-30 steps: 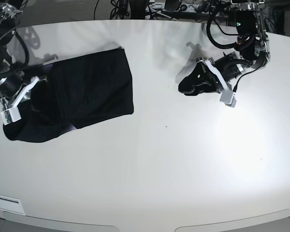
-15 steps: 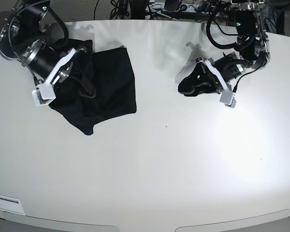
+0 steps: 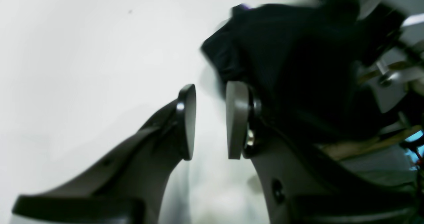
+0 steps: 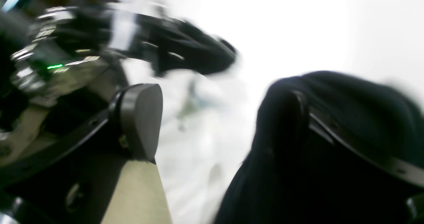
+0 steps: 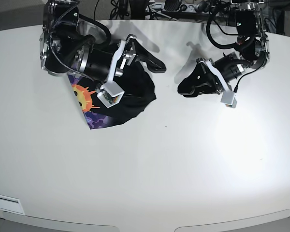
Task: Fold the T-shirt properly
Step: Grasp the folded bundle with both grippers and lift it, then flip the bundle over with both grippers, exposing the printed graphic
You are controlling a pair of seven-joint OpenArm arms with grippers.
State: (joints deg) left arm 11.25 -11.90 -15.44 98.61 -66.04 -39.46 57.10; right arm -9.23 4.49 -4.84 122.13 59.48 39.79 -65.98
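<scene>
No container showed on the white table (image 5: 150, 169). The T-shirt (image 5: 130, 99) lay bunched near the table's far left edge, its orange sun-face print (image 5: 82, 98) on purple turned up at the left of the heap. The right gripper (image 5: 142, 65) hung over it with jaws spread wide, black cloth draped over one finger (image 4: 285, 114). The left gripper (image 5: 186, 87), near the far edge toward the right, held its jaws narrowly apart on nothing.
</scene>
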